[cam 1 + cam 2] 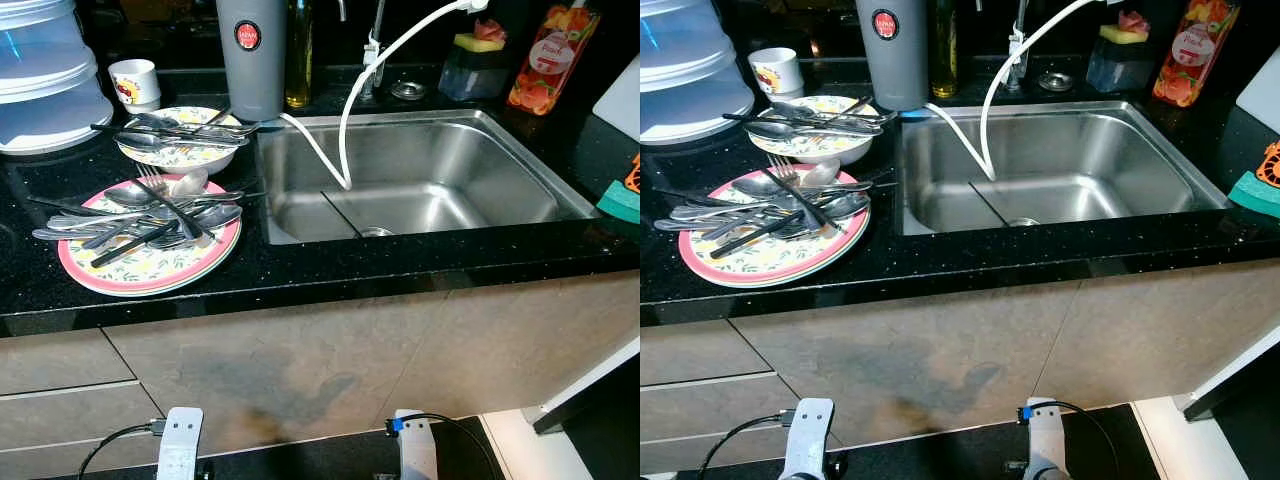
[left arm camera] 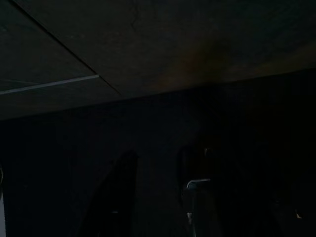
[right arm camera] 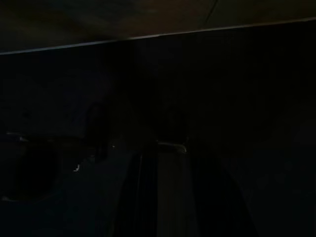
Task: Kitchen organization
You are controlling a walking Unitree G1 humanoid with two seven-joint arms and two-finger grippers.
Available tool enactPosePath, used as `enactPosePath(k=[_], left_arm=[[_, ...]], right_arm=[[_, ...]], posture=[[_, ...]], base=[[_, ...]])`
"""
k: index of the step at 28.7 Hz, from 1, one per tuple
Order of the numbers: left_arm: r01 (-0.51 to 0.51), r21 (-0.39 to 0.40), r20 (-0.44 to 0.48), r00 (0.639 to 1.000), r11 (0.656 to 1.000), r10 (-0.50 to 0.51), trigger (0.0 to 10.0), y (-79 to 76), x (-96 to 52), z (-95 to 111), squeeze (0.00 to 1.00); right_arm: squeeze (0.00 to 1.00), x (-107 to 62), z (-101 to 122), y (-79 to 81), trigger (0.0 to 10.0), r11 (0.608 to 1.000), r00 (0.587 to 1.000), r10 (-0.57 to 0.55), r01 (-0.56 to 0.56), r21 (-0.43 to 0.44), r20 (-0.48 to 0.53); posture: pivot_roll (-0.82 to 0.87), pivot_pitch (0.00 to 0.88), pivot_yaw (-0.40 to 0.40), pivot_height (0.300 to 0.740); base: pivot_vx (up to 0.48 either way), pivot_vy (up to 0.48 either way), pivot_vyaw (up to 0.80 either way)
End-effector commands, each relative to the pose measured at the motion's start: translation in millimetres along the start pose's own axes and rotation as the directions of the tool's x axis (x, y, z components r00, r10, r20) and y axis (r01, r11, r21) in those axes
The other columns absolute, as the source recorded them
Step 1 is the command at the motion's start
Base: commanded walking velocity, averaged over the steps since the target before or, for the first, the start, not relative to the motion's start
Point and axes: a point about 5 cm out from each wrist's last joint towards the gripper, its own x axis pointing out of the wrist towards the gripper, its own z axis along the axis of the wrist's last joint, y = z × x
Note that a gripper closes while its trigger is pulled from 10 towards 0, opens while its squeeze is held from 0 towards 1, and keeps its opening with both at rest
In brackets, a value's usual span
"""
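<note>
Both arms hang low at the bottom of the frame, can't tell the grip state. Cutlery pile sits on the pink-rimmed plate at left: thin, slippery steel, probably tangled, so grab handles.

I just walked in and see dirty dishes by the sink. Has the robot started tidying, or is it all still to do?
Nothing looks done yet. The cutlery lies heaped on the pink-rimmed plate, more on the bowl behind it, and the sink holds no dishes. Nothing is in hand: both arms hang low before the cabinet. All the sorting is left.
</note>
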Motion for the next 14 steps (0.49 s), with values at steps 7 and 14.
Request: enactPosePath(k=[7,14], left_arm=[[-0.004,0.0,-0.039,0.999,1.0,0.004,10.0,1.3,-3.0,-11.6,0.0],[-0.001,0.002,-0.037,0.999,1.0,0.001,10.0,0.6,-3.2,-11.6,0.0]], right_arm=[[0.0,-0.8,-7.6,-0.7,10.0,1.0,0.999,-0.02,0.02,-0.022,-0.031],[0.0,-0.9,-9.2,-0.1,10.0,1.0,0.999,-0.021,0.021,-0.021,-0.037]], posture=[[-0.02,0.198,0.001,0.74],[-0.02,0.194,0.002,0.74]], base=[[0.0,0.0,0.0],[0.0,0.0,0.0]])
